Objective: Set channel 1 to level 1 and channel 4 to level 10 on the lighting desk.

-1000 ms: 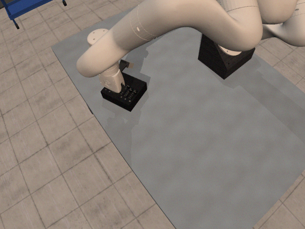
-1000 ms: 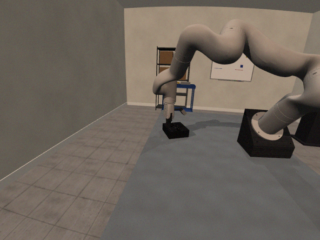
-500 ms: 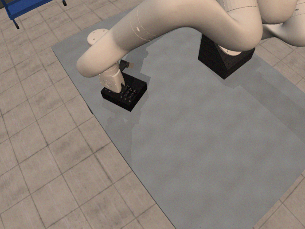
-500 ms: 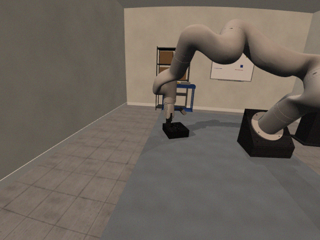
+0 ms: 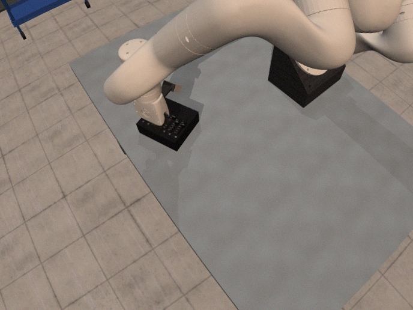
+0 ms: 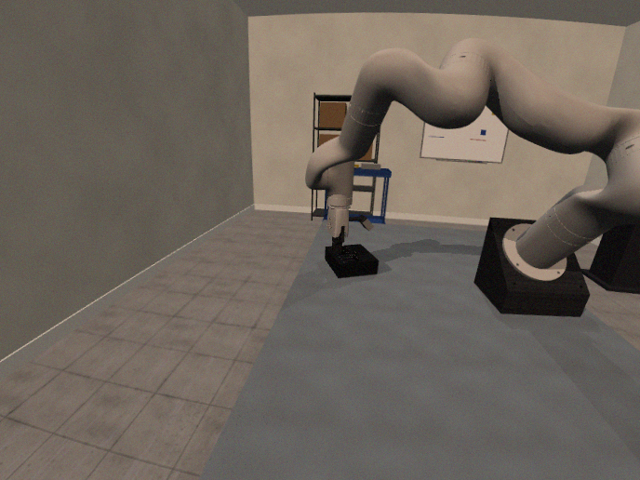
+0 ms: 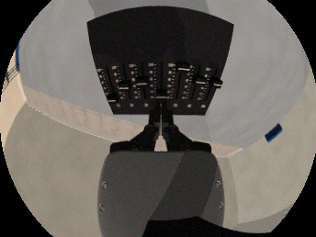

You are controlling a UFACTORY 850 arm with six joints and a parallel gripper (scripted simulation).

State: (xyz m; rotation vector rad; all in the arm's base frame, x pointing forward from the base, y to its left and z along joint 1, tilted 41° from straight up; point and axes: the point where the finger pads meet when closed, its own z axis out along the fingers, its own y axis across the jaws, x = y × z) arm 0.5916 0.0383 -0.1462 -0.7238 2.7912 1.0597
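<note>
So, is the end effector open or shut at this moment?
Shut. In the wrist view the fingers of the end effector meet with no gap, holding nothing, their tips at the lighting desk's fader row.

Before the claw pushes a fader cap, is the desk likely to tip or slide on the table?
Tipping looks unlikely: the desk is a low, wide box lying flat on the table. Sliding seems more possible, since it is small beside the arm and nothing holds it. The shut claw presses from above, which probably helps.
</note>
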